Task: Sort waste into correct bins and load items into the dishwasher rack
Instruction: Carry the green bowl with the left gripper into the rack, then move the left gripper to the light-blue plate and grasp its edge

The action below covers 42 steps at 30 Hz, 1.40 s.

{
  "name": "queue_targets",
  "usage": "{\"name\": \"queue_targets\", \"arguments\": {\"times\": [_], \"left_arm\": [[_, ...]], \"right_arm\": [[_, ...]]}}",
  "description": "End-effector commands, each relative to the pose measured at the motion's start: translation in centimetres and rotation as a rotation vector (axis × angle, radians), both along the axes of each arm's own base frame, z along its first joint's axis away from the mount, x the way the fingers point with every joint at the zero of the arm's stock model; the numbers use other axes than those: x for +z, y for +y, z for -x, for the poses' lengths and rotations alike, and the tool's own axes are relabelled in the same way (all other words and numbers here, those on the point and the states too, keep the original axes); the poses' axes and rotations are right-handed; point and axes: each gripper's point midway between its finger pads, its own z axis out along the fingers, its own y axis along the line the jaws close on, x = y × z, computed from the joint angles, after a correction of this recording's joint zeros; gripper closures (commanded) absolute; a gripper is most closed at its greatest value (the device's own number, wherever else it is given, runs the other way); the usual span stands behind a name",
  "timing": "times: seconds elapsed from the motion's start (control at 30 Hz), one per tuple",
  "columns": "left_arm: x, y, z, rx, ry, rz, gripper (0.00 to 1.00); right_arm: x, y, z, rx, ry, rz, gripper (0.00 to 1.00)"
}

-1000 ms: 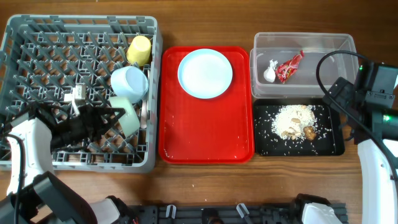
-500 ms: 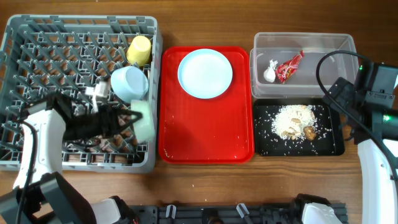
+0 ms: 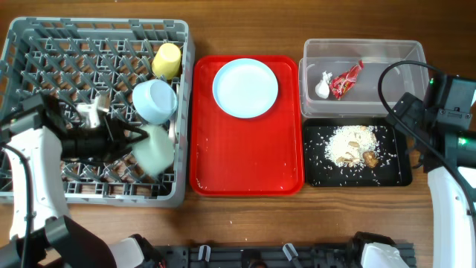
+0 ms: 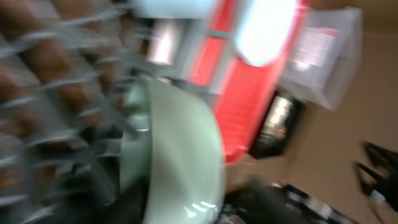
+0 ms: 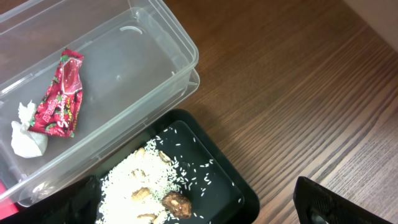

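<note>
The pale green bowl (image 3: 152,149) is tilted on edge at the front right of the grey dishwasher rack (image 3: 44,45). My left gripper (image 3: 132,138) is partly open around its rim. The bowl fills the blurred left wrist view (image 4: 180,155). The yellow cup (image 3: 166,59) lies in the rack. The light blue plate (image 3: 245,88) sits on the red tray (image 3: 245,160). The red wrapper (image 5: 59,102) and white tissue (image 5: 26,140) lie in the clear tub (image 5: 155,37). Rice scraps (image 5: 143,180) lie in the black tray (image 5: 230,180). My right gripper (image 5: 196,196) is open and empty above that tray.
A light blue cup-shaped dish (image 3: 155,99) rests in the rack beside the bowl. A small white piece (image 3: 93,112) is part of my left gripper. The tub (image 3: 364,45) and black tray (image 3: 394,175) stand right of the red tray.
My left gripper has swung right and then back left with the green bowl, which has tipped onto its edge. The right arm has not moved.
</note>
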Motion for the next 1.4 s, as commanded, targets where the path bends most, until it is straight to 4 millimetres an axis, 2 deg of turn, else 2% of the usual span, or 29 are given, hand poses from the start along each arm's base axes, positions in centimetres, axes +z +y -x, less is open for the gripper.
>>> {"name": "queue_targets", "arguments": {"times": [0.0,0.03,0.13,0.17,0.23,0.27,0.33,0.43,0.5,0.53,0.57,0.63,0.67,0.7,0.73,0.77,0.87,0.93,1.1,1.2,1.27,1.3,1.37], "left_arm": [[-1.2,4.3,0.9,0.035,0.104,-0.211,0.06],[-0.7,4.8,0.6,0.067,0.101,-0.215,0.00],[1.9,5.2,-0.6,0.105,0.016,-0.241,0.00],[2.9,4.7,-1.0,0.099,-0.031,-0.233,0.00],[6.2,1.9,-2.3,0.042,-0.218,-0.207,0.00],[7.2,0.9,-2.8,0.024,-0.272,-0.207,0.00],[8.7,-2.8,-4.5,-0.044,-0.366,-0.205,0.00],[8.6,-8.2,-7.2,-0.123,-0.429,-0.276,0.00],[8.5,-13.5,-9.6,-0.200,-0.541,-0.352,0.00],[8.1,-16.9,-10.8,-0.250,-0.614,-0.397,0.00],[7.3,-18.9,-11.8,-0.266,-0.656,-0.457,0.00],[4.1,-22.7,-13.7,-0.296,-0.692,-0.555,0.00],[0.9,-25.3,-14.4,-0.343,-0.682,-0.553,0.20],[-1.6,-26.3,-14.8,-0.369,-0.656,-0.560,0.50],[-3.7,-26.8,-14.9,-0.388,-0.629,-0.568,0.84],[-6.5,-27.2,-14.9,-0.414,-0.585,-0.575,0.96],[-12.5,-27.4,-13.9,-0.481,-0.461,-0.582,0.96],[-13.7,-27.1,-12.6,-0.517,-0.398,-0.574,0.96],[-15.2,-26.5,-7.0,-0.633,-0.169,-0.493,0.90],[-15.1,-26.1,-1.9,-0.708,0.044,-0.388,0.86],[-14.9,-24.4,1.4,-0.739,0.204,-0.400,0.82],[-14.8,-23.4,2.6,-0.754,0.262,-0.424,0.76],[-14.8,-22.3,3.2,-0.758,0.301,-0.469,0.76]], "right_arm": [[0.6,-0.2,0.0,-0.004,-0.018,0.011,0.00],[0.6,-0.2,0.0,-0.004,-0.017,0.011,0.00],[0.6,-0.2,0.0,-0.004,-0.018,0.011,0.00],[0.6,-0.2,0.0,-0.004,-0.018,0.011,0.00],[0.6,-0.2,0.0,-0.004,-0.017,0.011,0.00],[0.6,-0.2,0.0,-0.004,-0.018,0.011,0.00],[0.6,-0.2,0.0,-0.004,-0.018,0.011,0.00],[0.6,-0.2,0.0,-0.004,-0.018,0.011,0.00],[0.6,-0.2,0.0,-0.004,-0.018,0.011,0.00],[0.6,-0.2,0.0,-0.004,-0.018,0.011,0.00],[0.6,-0.2,0.0,-0.004,-0.018,0.011,0.00],[0.6,-0.2,0.0,-0.004,-0.018,0.011,0.00],[0.6,-0.2,0.0,-0.004,-0.018,0.011,0.00],[0.6,-0.2,0.0,-0.004,-0.017,0.011,0.00],[0.6,-0.2,0.0,-0.004,-0.017,0.011,0.00],[0.6,-0.2,0.0,-0.004,-0.018,0.011,0.01],[0.6,-0.2,0.0,-0.004,-0.018,0.011,0.00],[0.6,-0.2,0.0,-0.004,-0.018,0.011,0.00],[0.6,-0.2,0.0,-0.004,-0.018,0.011,0.00],[0.6,-0.2,0.0,-0.004,-0.017,0.011,0.00],[0.6,-0.2,0.0,-0.004,-0.018,0.011,0.00],[0.6,-0.2,0.0,-0.004,-0.018,0.011,0.00],[0.6,-0.2,0.0,-0.004,-0.018,0.011,0.00]]}}
